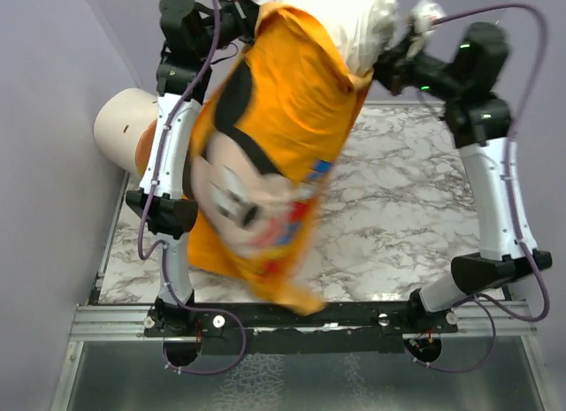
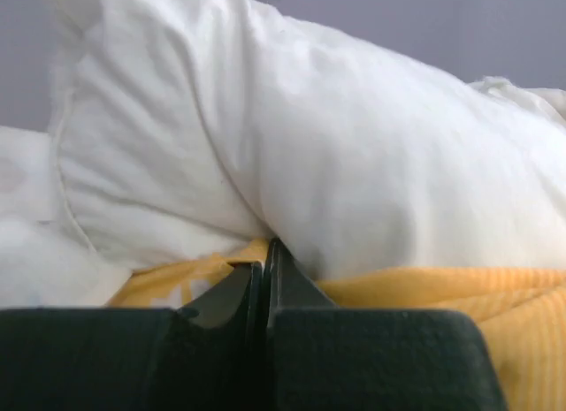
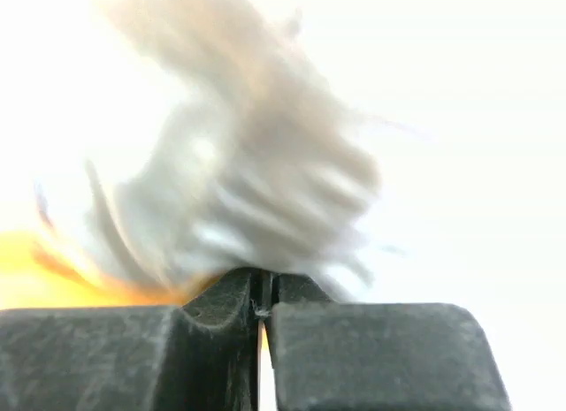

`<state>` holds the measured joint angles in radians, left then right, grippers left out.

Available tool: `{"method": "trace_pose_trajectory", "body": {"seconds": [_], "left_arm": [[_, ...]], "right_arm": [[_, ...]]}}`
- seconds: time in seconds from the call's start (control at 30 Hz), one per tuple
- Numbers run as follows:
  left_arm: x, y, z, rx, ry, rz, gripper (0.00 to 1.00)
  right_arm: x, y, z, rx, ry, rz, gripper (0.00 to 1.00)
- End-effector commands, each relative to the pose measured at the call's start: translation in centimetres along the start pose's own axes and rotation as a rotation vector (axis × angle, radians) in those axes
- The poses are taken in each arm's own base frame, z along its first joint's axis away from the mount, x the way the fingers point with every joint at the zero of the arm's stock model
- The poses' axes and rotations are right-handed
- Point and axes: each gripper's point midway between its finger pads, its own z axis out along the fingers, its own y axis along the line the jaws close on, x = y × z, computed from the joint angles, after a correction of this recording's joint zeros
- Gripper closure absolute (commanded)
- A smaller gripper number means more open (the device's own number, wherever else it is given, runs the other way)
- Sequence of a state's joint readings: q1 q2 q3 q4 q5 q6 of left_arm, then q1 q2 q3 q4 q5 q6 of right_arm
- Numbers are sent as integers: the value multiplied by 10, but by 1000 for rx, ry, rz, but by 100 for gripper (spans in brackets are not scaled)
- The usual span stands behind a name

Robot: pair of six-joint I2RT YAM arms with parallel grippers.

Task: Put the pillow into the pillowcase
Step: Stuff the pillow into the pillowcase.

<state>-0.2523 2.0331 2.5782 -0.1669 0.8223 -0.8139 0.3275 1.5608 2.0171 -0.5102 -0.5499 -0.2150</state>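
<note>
Pillowcase (image 1: 265,163) hangs in the air over the marble surface (image 1: 416,208), Mickey face showing, mouth up at 12 o'clock. The pillow (image 1: 354,22) pokes out there (white end only). Left pincer (image 2: 265,256) is clamped together on the orange hem. Right pincer (image 3: 263,287) pinches orange cloth too, though that view's blurry.

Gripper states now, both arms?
Left gripper: closed on pillowcase edge, under pillow.
Right gripper: closed; view blurred, orange sliver pinched, probably pillowcase.
</note>
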Motion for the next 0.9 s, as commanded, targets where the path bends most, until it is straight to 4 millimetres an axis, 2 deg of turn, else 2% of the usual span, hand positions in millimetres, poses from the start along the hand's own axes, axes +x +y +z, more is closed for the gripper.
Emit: {"method": "trace_pose_trajectory", "body": {"seconds": [0.0, 0.03, 0.07, 0.1, 0.2, 0.23, 0.27, 0.3, 0.37, 0.4, 0.43, 0.47, 0.5, 0.53, 0.57, 0.6, 0.7, 0.77, 0.83, 0.87], "left_arm": [[36, -159, 48, 282, -34, 242, 100], [60, -180, 50, 327, -9, 257, 100], [62, -193, 40, 346, -55, 277, 100], [42, -183, 22, 284, -140, 311, 100], [-55, -87, -36, -10, -360, 295, 100], [-77, -73, -46, -12, -398, 277, 100], [-85, -58, -41, 6, -391, 251, 100], [-91, -67, -33, 60, -379, 243, 100], [-77, -106, -10, 189, -311, 249, 100], [-65, -118, -1, 207, -272, 251, 100], [-51, -124, 6, 207, -235, 243, 100], [-36, -120, 12, 189, -200, 229, 100], [-26, -115, 13, 174, -188, 215, 100], [-13, -102, 12, 146, -179, 197, 100], [2, -82, 12, 112, -166, 182, 100], [5, -78, 7, 103, -163, 189, 100], [11, -72, -2, 100, -139, 190, 100], [10, -72, -5, 95, -142, 186, 100], [6, -75, -6, 103, -153, 180, 100], [6, -76, -5, 108, -158, 172, 100]], "right_arm": [[-106, -70, -127, 66, -250, -161, 100], [-100, -86, -138, 67, -239, -137, 100], [-94, -86, -140, 31, -230, -118, 100], [-91, -72, -139, -37, -226, -113, 100], [-103, 32, -117, -320, -287, -154, 100], [-106, 64, -110, -422, -296, -115, 100], [-110, 83, -106, -480, -301, -82, 100], [-112, 85, -103, -472, -304, -75, 100], [-111, 56, -94, -330, -287, -111, 100], [-98, 35, -89, -262, -238, -100, 100], [-85, 21, -88, -245, -204, -83, 100], [-71, 19, -88, -287, -173, -54, 99], [-60, 24, -89, -337, -153, -38, 98], [-51, 31, -91, -382, -140, -29, 94], [-45, 40, -95, -429, -139, -33, 84], [-40, 45, -99, -431, -137, -49, 68], [-34, 55, -112, -388, -139, -131, 34], [-22, 73, -118, -462, -141, -130, 15], [-4, 87, -111, -542, -125, -67, 9], [11, 85, -97, -522, -82, -61, 7]]}}
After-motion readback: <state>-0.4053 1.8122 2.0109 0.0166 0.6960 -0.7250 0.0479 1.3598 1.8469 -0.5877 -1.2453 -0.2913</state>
